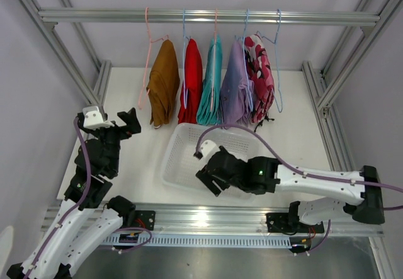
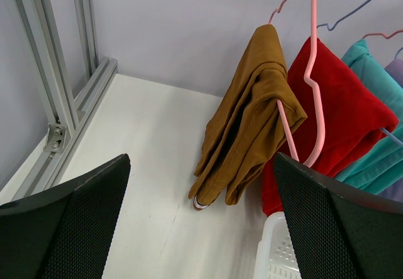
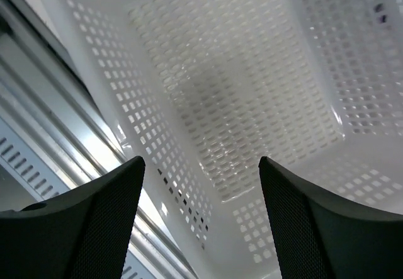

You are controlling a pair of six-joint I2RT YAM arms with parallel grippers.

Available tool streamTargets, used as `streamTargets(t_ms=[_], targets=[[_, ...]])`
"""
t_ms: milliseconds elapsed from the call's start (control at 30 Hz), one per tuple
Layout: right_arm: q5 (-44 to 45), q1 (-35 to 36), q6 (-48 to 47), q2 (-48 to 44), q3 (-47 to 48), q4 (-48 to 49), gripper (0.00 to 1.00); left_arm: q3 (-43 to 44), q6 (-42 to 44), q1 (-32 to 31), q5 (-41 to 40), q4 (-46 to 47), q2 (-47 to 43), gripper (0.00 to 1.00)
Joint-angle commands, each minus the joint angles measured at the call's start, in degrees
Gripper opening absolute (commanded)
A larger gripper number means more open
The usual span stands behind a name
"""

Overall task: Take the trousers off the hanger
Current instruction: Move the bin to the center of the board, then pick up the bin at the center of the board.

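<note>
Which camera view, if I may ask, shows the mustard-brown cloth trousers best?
Left wrist: the mustard-brown cloth trousers hang close, folded over a pink wire hanger. Top external shows them small; right wrist misses them.

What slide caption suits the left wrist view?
Open left gripper faces mustard trousers draped on a pink hanger, red pair beside them.

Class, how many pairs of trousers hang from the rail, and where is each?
5, left to right along the rail: mustard-brown trousers, red trousers, teal trousers, lilac trousers, pink camouflage trousers; none looks hidden.
</note>
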Motion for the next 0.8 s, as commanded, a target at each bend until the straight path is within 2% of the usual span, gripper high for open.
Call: streamTargets(t_ms=[0,267,500,633,667,767], targets=[[-4.96,1.62,-5.01,2.35,2.81,0.25,0.78,0.88,1.24,-0.43,-0.08,0.55,-0.12,0.99],[-9.36,1.97,-6.24,7.45,-0.7,4.12,0.8,0.96,1.15,-0.43,0.27,0.55,-0.21,1.0],[-16.74,2.49,-6.59,12.37,-3.25,7.46,0.8,0.96,1.06,-0.43,0.62,0.55,-0.3,0.99],[-16.05,2.76,-5.46,14.57,-5.27,9.74,0.79,1.05,0.89,-0.43,1.23,0.38,-0.04,0.99],[-15.96,2.76,-5.28,14.92,-5.8,10.09,0.79,1.14,0.89,-0.51,1.41,0.29,-0.04,0.99],[-15.34,2.76,-4.05,16.68,-7.21,10.98,0.67,1.14,0.8,-0.43,1.41,0.11,0.14,0.99]])
